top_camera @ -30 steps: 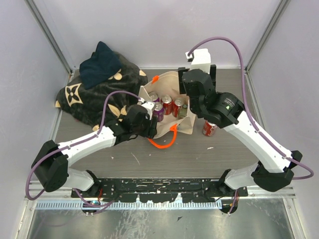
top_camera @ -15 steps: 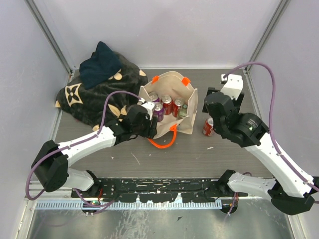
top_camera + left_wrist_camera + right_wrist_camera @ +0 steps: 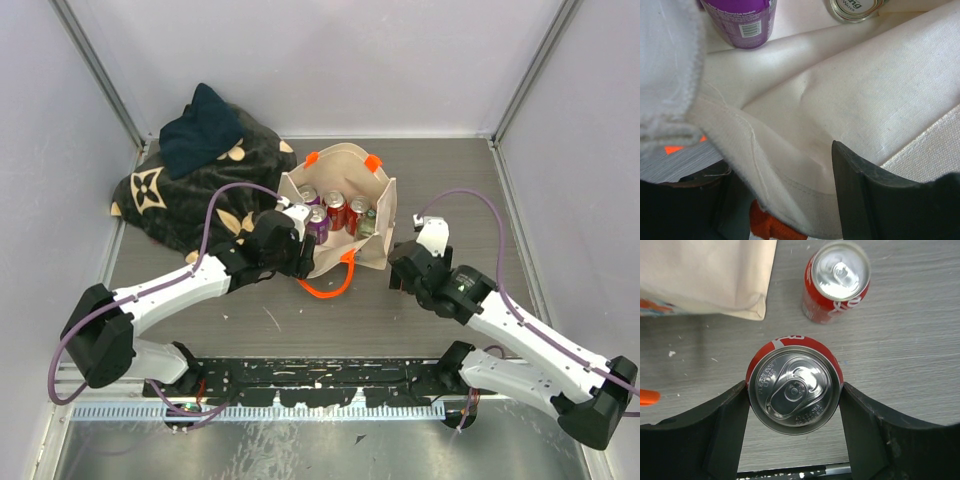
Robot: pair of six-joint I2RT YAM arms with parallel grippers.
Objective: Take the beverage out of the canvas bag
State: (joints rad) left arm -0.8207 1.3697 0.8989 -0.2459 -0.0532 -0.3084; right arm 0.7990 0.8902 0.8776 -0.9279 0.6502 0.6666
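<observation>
Red beverage can is gripped in the right jaws, already outside the canvas bag, beside another can set on the counter. More cans are left inside. The bag's wall is straddled by the left jaws, and whether it is pinched cannot be told.

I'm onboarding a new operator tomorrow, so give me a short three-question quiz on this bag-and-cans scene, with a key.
1. True or false: the right gripper has nothing between its fingers.
2. Where is the purple can? A) inside the canvas bag; B) lying on its side outside it; C) between the right gripper's fingers.
3. Fill in: the right wrist view shows ___ red cans outside the bag.

Key:
1. False: a red can sits between them.
2. A.
3. Two: the gripped red can and a second red can standing on the table beyond it.
</observation>
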